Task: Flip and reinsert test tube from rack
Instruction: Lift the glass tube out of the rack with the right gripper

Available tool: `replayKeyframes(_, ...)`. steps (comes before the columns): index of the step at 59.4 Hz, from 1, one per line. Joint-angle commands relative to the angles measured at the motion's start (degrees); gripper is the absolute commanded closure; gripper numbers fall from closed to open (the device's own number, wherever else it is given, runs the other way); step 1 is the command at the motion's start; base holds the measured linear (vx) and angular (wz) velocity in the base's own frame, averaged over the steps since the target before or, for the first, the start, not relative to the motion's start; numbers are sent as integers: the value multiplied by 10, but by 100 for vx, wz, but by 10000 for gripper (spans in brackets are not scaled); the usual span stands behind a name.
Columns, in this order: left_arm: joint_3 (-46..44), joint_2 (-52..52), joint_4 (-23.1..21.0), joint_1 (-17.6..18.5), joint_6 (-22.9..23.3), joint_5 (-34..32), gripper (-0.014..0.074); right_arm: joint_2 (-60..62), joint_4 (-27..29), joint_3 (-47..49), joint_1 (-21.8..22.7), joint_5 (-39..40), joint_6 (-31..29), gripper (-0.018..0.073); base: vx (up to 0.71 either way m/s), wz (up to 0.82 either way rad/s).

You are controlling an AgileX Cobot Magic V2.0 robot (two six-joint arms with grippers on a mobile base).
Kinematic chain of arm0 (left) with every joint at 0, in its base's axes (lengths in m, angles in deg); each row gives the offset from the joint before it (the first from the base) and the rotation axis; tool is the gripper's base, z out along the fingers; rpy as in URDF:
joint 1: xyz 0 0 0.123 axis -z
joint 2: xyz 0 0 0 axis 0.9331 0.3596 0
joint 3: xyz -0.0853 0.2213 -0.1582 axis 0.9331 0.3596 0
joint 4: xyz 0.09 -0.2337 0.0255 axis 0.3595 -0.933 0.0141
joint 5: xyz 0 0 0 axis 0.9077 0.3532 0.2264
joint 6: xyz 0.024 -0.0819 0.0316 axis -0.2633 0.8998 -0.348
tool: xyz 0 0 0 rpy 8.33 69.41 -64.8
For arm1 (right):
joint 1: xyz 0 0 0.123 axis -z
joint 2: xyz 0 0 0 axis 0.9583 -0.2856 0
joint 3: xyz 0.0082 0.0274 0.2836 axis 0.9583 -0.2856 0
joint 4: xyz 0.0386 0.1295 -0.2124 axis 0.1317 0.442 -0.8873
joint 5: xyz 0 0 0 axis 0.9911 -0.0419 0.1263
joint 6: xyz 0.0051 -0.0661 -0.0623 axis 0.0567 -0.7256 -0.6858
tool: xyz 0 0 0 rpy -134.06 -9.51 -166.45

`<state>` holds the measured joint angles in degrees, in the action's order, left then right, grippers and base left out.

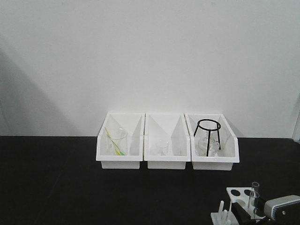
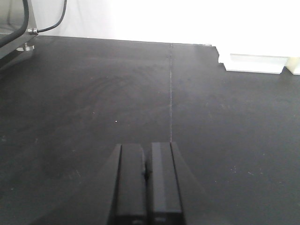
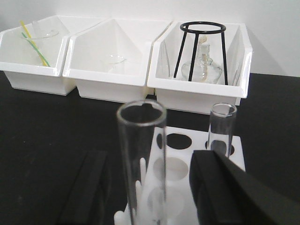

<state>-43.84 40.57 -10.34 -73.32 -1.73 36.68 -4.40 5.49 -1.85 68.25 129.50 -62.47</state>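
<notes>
While the right pincer [image 3: 151, 161] sits open, straddling the near test tube [image 3: 140, 140], nothing's gripped. Tube stands rim-up at the near side of the rack [image 3: 185, 152]. Lift, flip and reinsert all look pending. Meanwhile the left pincer [image 2: 147, 173] is closed, low over the tabletop [image 2: 93, 93].

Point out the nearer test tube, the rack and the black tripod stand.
nearer test tube [image 3: 140, 159]: right wrist view, on its glass wall below the rim.
rack [image 3: 200, 138]: right wrist view, on the white top plate between holes.
black tripod stand [image 3: 202, 33]: right wrist view, on the ring's front edge.
</notes>
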Motion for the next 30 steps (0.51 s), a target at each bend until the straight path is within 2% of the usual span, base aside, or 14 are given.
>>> replayKeyframes(1,0,-6,-3,4,0,-50,603,2,1,13,0,75,-5,151,0,0)
replayKeyframes(20,0,-6,-3,4,0,-50,603,-15,-10,14,0,98,-4,195,0,0)
replayKeyframes(30,0,-6,-3,4,0,-50,603,-15,-9,21,0,89,-4,268,0,0)
